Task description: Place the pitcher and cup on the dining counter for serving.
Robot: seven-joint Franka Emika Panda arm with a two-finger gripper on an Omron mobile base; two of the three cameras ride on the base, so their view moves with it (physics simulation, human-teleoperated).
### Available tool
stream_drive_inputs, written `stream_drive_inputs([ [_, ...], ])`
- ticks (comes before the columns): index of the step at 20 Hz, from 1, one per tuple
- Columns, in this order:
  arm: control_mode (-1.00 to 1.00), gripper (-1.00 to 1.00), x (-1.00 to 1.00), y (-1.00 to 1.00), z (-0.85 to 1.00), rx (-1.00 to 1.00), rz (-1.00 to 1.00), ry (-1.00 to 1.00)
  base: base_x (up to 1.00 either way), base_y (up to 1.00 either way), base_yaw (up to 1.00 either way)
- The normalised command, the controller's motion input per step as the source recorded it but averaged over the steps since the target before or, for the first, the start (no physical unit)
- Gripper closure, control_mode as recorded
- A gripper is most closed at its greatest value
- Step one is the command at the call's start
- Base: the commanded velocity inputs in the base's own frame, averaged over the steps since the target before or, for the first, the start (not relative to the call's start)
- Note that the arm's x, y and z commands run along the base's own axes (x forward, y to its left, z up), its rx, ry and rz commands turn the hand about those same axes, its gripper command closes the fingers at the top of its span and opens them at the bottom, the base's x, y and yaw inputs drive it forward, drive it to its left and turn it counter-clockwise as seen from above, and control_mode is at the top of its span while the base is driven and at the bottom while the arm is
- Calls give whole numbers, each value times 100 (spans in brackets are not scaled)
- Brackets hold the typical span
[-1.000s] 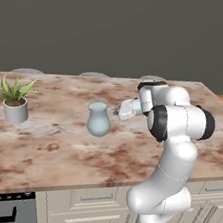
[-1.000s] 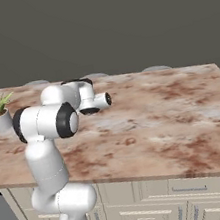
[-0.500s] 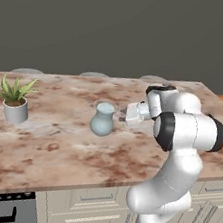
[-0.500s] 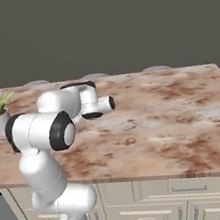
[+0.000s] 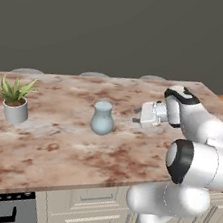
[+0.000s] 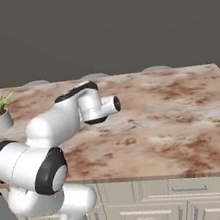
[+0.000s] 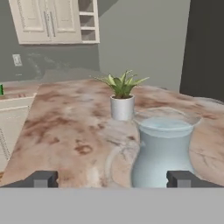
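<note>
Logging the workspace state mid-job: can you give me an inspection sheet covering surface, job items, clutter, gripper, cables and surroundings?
Surface: dining counter, marbled reddish-brown and cream stone.
Job's things: pitcher upright on the counter; green cup likely the bit of green at the left edge of the hand view.
Clutter: potted plant in a grey pot, apart from the pitcher.
Gripper: gripper open, level with the pitcher, not touching it.
Cables: nothing seen.
Surroundings: dark grey wall; cream cabinets under the counter; wall cabinets in the hand view.

Kitchen, marbled dining counter (image 5: 52, 150), wall cabinets (image 7: 52, 19)
</note>
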Motion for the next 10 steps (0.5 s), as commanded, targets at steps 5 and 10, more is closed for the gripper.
stream_drive_inputs([
  [5,-100,-100,-61,-36,50,-5,-15,0,0,0,0],
  [10,-100,-100,-83,-13,76,-4,-35,7,0,0,0],
])
